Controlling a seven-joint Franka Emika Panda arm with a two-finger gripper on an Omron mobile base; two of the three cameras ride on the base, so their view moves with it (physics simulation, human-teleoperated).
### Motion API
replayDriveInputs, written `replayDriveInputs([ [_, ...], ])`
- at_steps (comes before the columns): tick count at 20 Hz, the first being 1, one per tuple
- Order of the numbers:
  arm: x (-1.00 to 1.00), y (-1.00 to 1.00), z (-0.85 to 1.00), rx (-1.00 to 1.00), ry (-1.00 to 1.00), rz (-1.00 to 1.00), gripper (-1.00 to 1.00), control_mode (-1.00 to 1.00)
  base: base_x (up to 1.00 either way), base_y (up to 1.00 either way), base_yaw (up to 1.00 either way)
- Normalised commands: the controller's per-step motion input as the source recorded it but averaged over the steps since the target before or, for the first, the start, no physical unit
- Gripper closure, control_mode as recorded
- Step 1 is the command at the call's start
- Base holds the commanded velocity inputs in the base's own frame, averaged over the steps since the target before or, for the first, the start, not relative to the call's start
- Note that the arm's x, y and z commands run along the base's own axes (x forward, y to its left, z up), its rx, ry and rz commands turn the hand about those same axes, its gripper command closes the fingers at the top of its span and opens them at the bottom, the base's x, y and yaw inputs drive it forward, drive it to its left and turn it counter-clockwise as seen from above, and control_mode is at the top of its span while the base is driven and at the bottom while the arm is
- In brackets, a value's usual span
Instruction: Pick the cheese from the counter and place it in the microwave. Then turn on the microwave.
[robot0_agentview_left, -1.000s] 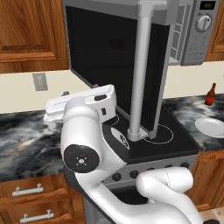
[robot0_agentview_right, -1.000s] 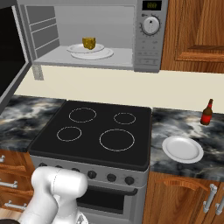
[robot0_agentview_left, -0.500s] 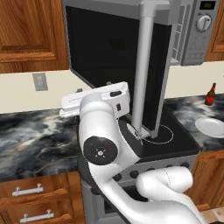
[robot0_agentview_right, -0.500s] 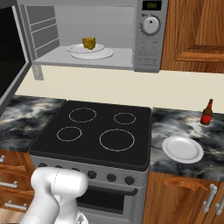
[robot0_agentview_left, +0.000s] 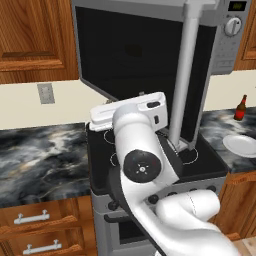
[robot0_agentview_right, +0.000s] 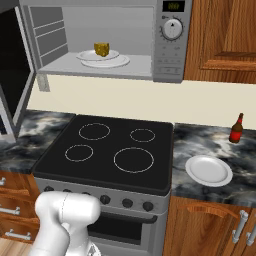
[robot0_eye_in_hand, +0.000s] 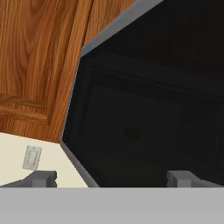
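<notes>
Gripper (robot0_eye_in_hand: 112, 178) open, nothing between the tips, both tips low in the hand view and spread wide apart; it faces the dark glass door (robot0_eye_in_hand: 153, 109) of the microwave (robot0_agentview_right: 100, 40).

Left to right, right base view: door swung partly open at the left edge, glossy black glass in a grey frame. Microwave cavity is plain light grey with ribbed vents on the left wall. Cheese (robot0_agentview_right: 102, 49), small lumpy yellow chunk, sits on a flat white turntable plate (robot0_agentview_right: 105, 60) inside the cavity. Control panel to the right: small green display (robot0_agentview_right: 173, 6) above a round white knob (robot0_agentview_right: 172, 28).

Below it, matte black stovetop (robot0_agentview_right: 107, 150) with four thin white ring marks, over an oven with a row of black knobs. Bench (robot0_agentview_right: 210, 145) on both sides, dark marbled stone, black, grey and white. On its right part: round white plate (robot0_agentview_right: 208, 170), and behind it near the wall a brown bottle (robot0_agentview_right: 236, 129) with red label, upright.

Cream wall; brown grained wood cabinets above and drawers with silver bar pulls below. White wall outlet (robot0_agentview_left: 45, 93) left of the door in the left base view.
</notes>
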Motion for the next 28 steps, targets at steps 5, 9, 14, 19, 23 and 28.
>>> replayDriveInputs([
  [5, 0.09, -0.42, 0.0, 0.0, 0.0, 0.0, -1.0, -1.0, 0.0, 0.0, 0.0],
  [9, 0.13, -0.47, 0.0, 0.0, 0.0, 0.0, -1.0, -1.0, 0.0, 0.0, 0.0],
  [14, 0.2, -0.47, 0.0, 0.0, 0.0, 0.0, -1.0, -1.0, 0.0, 0.0, 0.0],
  [19, 0.29, -0.44, 0.0, 0.0, 0.0, 0.0, -1.0, -1.0, 0.0, 0.0, 0.0],
  [23, 0.41, -0.3, 0.0, 0.0, 0.0, 0.0, -1.0, -1.0, 0.0, 0.0, 0.0],
  [28, 0.44, -0.2, 0.0, 0.0, 0.0, 0.0, -1.0, -1.0, 0.0, 0.0, 0.0],
])
